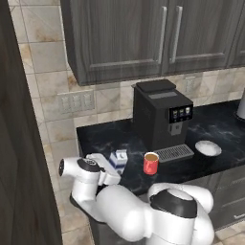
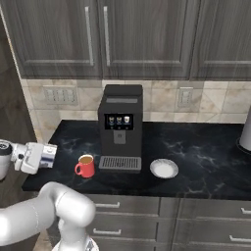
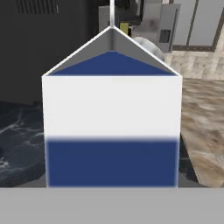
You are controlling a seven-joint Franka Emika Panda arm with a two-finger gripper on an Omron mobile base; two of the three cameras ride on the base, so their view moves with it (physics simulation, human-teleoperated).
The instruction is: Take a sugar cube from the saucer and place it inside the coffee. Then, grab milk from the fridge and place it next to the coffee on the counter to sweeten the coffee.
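Note:
The milk (image 3: 112,109), a white carton with a blue band and gable top, sits close in front of the hand camera. My gripper (image 1: 114,163) is shut on the milk (image 1: 120,157) over the counter's (image 1: 220,129) front left corner, just left of the coffee (image 1: 150,163). From the right side, the gripper (image 2: 47,156) holds the milk (image 2: 51,154) about a hand's width left of the red mug of coffee (image 2: 86,166). The white saucer (image 1: 208,148) lies right of the drip tray, also seen as the saucer (image 2: 163,168). The fridge is out of view.
A black coffee machine (image 1: 160,115) stands behind the mug, with its drip tray (image 2: 120,163) beside it. Dark wall cabinets (image 2: 142,34) hang above. A grey object (image 2: 245,130) stands at the counter's (image 2: 206,152) far right. A dark tall panel (image 1: 19,158) rises on the left.

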